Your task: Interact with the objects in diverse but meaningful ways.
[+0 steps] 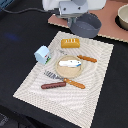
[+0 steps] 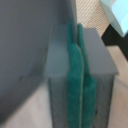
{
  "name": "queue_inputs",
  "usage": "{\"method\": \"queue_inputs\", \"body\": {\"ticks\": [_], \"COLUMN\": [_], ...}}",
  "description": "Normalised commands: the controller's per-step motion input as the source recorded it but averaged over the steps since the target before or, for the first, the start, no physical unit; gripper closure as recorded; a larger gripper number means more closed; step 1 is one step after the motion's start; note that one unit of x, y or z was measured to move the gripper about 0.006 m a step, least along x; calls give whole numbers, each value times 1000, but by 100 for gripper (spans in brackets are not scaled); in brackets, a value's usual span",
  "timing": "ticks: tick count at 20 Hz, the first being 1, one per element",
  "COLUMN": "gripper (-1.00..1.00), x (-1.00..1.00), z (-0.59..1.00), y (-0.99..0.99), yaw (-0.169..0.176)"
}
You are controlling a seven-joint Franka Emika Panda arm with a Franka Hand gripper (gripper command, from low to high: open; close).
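Note:
The grey pan (image 1: 86, 25) hangs in my gripper above the far edge of the cream mat (image 1: 95, 75), its handle hidden. In the wrist view the gripper (image 2: 79, 80) is part open: its green pads (image 2: 72, 75) look close together, and a grey surface (image 2: 25, 45) fills the space beside them. The bread loaf (image 1: 70, 43), the pale blue carton (image 1: 42, 54) and the red-brown sausage (image 1: 53, 85) lie on the mat. The silver fish (image 1: 73, 63) lies on the tan plate (image 1: 63, 70). The carton's corner (image 2: 117, 15) shows in the wrist view.
An orange-handled knife (image 1: 87, 58) lies beside the plate and an orange-handled fork (image 1: 70, 81) lies in front of it. A brown board (image 1: 112, 27) at the back holds a bowl (image 1: 123, 17). Dark cloth (image 1: 20, 35) surrounds the mat.

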Motion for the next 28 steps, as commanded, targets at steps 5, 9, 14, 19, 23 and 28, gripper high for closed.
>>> {"method": "queue_inputs", "body": {"ticks": [5, 9, 14, 19, 23, 28], "gripper": [100, 100, 100, 100, 100, 100], "x": [-962, -931, -911, -878, -861, -862], "z": [-77, -79, -129, -323, -351, -254], "y": [-239, -276, -301, -307, -286, -218], "yaw": [7, 7, 3, 3, 16, 41]}}
